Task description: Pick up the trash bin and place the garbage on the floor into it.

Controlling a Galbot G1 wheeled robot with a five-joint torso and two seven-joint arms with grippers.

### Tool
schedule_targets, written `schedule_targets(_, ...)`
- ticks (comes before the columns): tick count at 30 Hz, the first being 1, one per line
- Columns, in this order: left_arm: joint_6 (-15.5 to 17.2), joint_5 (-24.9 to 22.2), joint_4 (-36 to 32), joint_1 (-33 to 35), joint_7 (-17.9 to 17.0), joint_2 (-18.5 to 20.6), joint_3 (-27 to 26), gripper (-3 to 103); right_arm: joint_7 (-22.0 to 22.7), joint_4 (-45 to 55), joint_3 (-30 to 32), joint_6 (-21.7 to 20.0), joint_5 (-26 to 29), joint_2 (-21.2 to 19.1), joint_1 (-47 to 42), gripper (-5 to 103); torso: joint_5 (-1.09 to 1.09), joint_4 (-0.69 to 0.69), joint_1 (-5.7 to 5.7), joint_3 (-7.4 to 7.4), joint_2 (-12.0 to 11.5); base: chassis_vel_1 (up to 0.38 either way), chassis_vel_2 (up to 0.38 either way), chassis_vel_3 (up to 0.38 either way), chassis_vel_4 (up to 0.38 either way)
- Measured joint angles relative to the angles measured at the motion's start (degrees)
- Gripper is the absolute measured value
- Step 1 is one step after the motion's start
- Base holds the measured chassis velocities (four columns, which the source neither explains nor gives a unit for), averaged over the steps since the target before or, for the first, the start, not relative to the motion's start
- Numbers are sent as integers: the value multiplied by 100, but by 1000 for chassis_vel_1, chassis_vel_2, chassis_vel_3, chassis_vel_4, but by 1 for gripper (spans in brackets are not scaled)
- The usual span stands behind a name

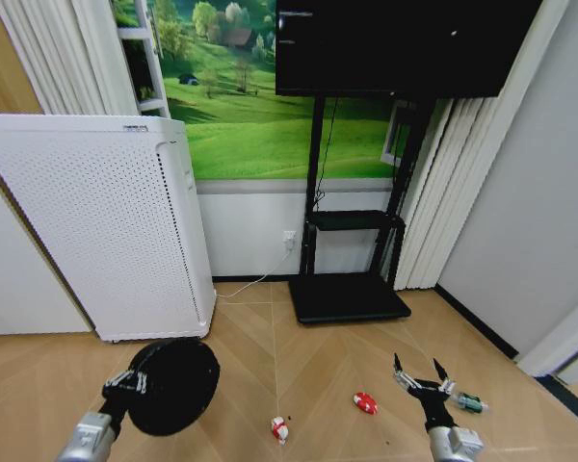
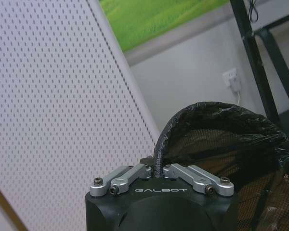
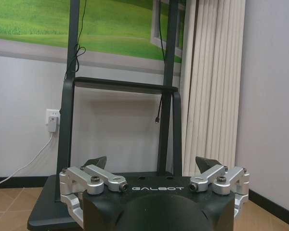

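The trash bin (image 1: 176, 383), a black mesh wastebasket with a dark liner, hangs over the floor at the lower left, its mouth facing me. My left gripper (image 1: 130, 384) is shut on its rim, and the left wrist view shows the fingers clamped on the trash bin (image 2: 221, 144) edge. On the floor lie the garbage pieces: a red-and-white wrapper (image 1: 279, 428), a red wrapper (image 1: 365, 402) and a small clear bottle with a green label (image 1: 471, 403). My right gripper (image 1: 418, 371) is open, just left of the bottle, with nothing between its fingers (image 3: 96, 163).
A tall white perforated appliance (image 1: 106, 231) stands at the left wall, close behind the bin. A black TV stand (image 1: 350, 289) with a wide base sits ahead, a white cable (image 1: 255, 282) runs to the wall socket. Wood floor lies open between the wrappers.
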Motion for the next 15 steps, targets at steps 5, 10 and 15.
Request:
schedule_targets(5, -326, -1, -23, -445, 299, 96, -21, 5, -99, -5, -51, -88, 158, -3, -30, 100, 0, -1, 0, 0, 0, 0, 0, 0, 0)
schedule_targets(10, -479, 32, 169, -640, 376, 38, 56, 5, -168, 7, -74, -158, 208, -35, 10, 100, 0, 1, 0, 0, 0, 0, 0, 0, 0)
schedule_targets(15, -531, 42, 232, -612, 378, -30, 96, 5, -274, 18, -42, -186, 94, -53, 28, 100, 0, 2, 0, 0, 0, 0, 0, 0, 0)
